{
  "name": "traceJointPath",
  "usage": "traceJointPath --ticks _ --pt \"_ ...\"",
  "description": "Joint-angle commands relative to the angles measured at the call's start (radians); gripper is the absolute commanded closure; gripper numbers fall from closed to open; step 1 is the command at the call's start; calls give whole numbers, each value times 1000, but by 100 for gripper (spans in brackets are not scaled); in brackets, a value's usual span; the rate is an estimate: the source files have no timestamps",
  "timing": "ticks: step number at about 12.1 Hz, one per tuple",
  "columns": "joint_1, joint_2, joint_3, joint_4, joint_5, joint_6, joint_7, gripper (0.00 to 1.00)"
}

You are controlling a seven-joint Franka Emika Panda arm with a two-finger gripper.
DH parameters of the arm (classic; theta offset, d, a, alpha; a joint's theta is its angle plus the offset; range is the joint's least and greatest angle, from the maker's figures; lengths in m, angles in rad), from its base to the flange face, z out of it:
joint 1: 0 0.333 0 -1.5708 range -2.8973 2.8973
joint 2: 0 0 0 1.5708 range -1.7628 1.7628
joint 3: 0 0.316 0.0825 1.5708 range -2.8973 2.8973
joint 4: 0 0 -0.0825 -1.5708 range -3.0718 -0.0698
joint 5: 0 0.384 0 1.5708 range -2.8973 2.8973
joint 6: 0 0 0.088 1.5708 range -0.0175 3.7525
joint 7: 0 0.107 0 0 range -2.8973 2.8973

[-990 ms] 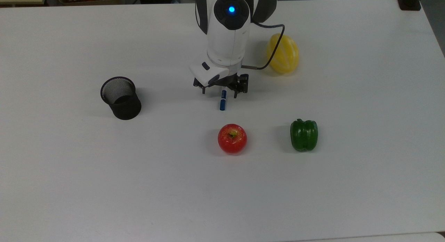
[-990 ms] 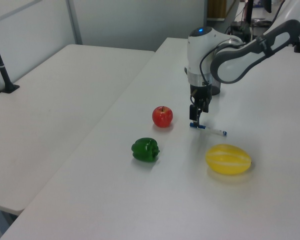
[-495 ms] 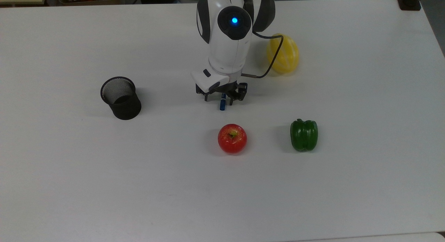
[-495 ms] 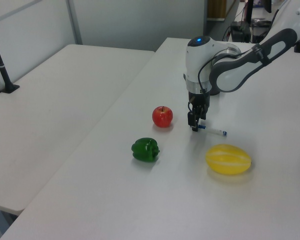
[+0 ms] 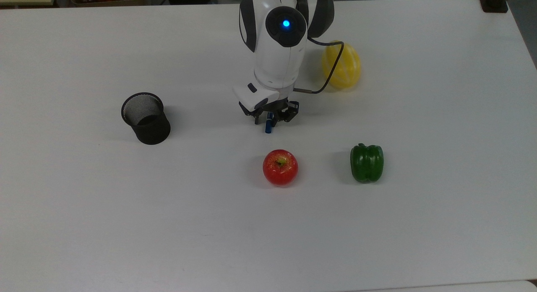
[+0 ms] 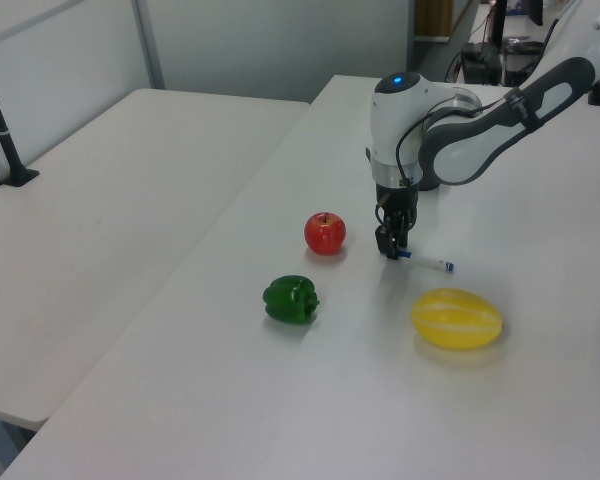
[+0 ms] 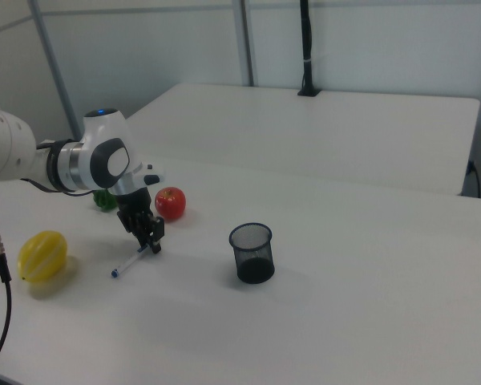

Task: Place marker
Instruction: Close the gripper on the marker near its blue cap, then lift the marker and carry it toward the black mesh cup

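The marker (image 5: 268, 127) lies flat on the white table (image 5: 84, 220), and in the top view its blue cap sticks out from under my gripper (image 5: 267, 122). In the left view the white barrel of the marker (image 6: 427, 261) runs rightward from my gripper (image 6: 390, 251). In the right view the marker (image 7: 127, 265) slants down to the left from my gripper (image 7: 151, 245). The gripper is down at table height, its fingers drawn in close on either side of the cap end.
A black mesh cup (image 5: 146, 118) stands upright toward the top view's left. A red apple (image 5: 280, 167) sits just below the gripper in the top view, with a green pepper (image 5: 367, 162) to its right. A yellow melon-like fruit (image 5: 346, 65) lies by the arm.
The gripper has come down over the marker's cap end. Its fingers have narrowed from a wide spread to about half open around the marker. The marker has not moved.
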Motion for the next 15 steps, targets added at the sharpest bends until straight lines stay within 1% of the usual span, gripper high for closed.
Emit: traceJointPath --ticks 1,2,4,7,10,12,15 --pt "12 -5 -6 -19 -18 2 24 70" --pt "11 -6 -6 -19 -18 2 24 75" --pt "12 -6 -6 -19 -18 0 24 81" --pt "12 -9 -6 -14 -18 -20 24 87" --pt "12 -18 -6 -11 -18 -43 24 88" --pt "12 -43 -6 4 -16 -67 19 88" --pt "9 -106 -6 90 -16 -250 7 88"
